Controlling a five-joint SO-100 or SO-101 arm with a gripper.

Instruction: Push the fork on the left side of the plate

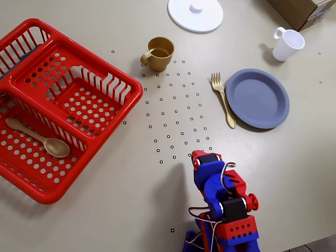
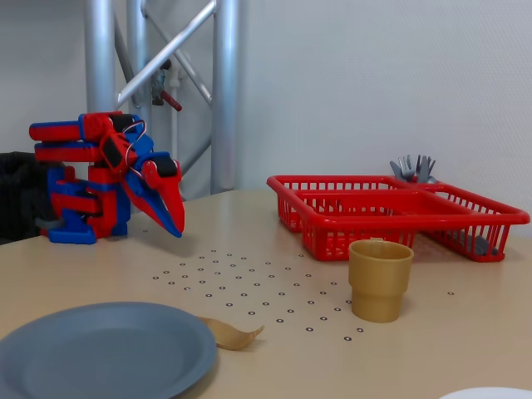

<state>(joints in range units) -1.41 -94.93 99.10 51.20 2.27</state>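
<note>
One hand (image 2: 175, 228) is present, red and blue, folded back close to the arm's base; in the fixed view its two fingers taper to a single point aimed down at the tabletop (image 2: 274, 249), pressed together with no gap visible and nothing between them. The tip hangs above the surface, not touching it. In the overhead view the hand (image 1: 195, 155) sits at the near edge of a field of small printed ring marks (image 1: 176, 105), well apart from every object.

Beyond the marks, toward the right of the overhead view, the fork (image 1: 223, 100) lies flat, tines pointing away from the arm, handle end tucked against the rim of the plate (image 1: 257, 98). It runs along the plate's left edge as that view shows it. The fixed view shows only the fork's (image 2: 231, 334) end protruding from beside the plate (image 2: 100, 349).

A gold cup (image 1: 159, 53) stands upright past the ring marks, near the red basket (image 1: 79, 89). A gold spoon (image 1: 37, 138) lies in one compartment of the basket. A white lid (image 1: 195, 14) and a white mug (image 1: 287, 44) sit at the far side, apart from the plate.
</note>
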